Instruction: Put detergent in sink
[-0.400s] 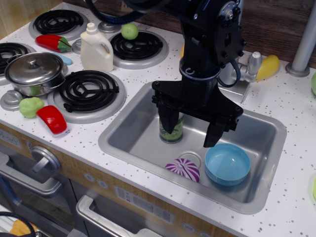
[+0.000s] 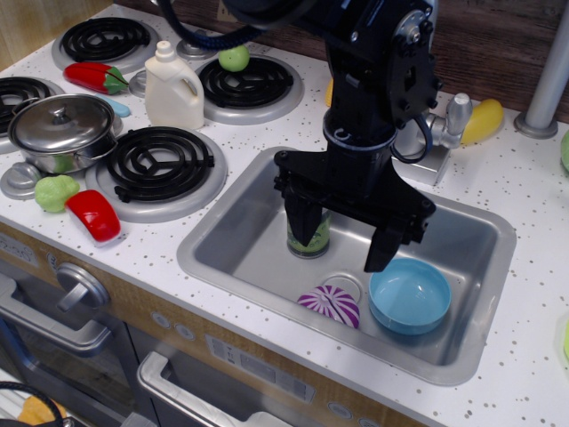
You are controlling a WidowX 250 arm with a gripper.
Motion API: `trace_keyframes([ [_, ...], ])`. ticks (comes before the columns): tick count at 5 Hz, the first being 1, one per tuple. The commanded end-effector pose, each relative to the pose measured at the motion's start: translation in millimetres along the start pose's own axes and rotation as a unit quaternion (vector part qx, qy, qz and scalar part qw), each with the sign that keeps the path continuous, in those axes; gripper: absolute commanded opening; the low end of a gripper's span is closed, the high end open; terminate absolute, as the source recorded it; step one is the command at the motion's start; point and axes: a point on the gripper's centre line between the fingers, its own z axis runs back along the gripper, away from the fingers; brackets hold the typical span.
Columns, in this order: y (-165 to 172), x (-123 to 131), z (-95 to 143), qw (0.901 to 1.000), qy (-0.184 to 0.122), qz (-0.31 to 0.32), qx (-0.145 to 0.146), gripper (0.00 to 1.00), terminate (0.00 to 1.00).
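Note:
The detergent [image 2: 173, 88], a cream-white jug with a screw cap and side handle, stands upright on the stove top between the burners, left of the sink. The sink [image 2: 240, 238] is a steel basin in the speckled counter. My gripper [image 2: 345, 233] hangs open over the middle of the sink, empty, its black fingers [image 2: 384, 245] spread wide. One finger stands in front of a green-labelled tin can [image 2: 310, 238] on the sink floor. The detergent is well apart from the gripper, up and to the left.
In the sink lie a light-blue bowl [image 2: 409, 296] and a purple-and-white striped piece [image 2: 330, 303] by the drain. On the stove: a lidded steel pot [image 2: 62, 131], red peppers [image 2: 92, 214], green vegetables [image 2: 55, 192], a green ball [image 2: 234, 58]. A tap [image 2: 452, 124] and yellow item [image 2: 483, 120] stand behind the sink.
The gripper has barely shifted; nothing else moved.

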Motion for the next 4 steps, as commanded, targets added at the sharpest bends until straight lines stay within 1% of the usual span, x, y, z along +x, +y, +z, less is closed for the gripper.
trace_keyframes([
  [1, 30.7, 28.7, 11.2, 0.9884, -0.014, -0.151, 0.003, 1.0, 0.0],
  [2, 66.5, 43.9, 14.0, 0.9601, -0.027, -0.277, 0.031, 1.0, 0.0],
  [3, 106.5, 59.6, 21.4, 0.9375, -0.019, -0.343, 0.057, 1.0, 0.0],
  [4, 150.4, 71.5, 23.2, 0.9105, -0.024, -0.403, 0.091, 1.0, 0.0],
])
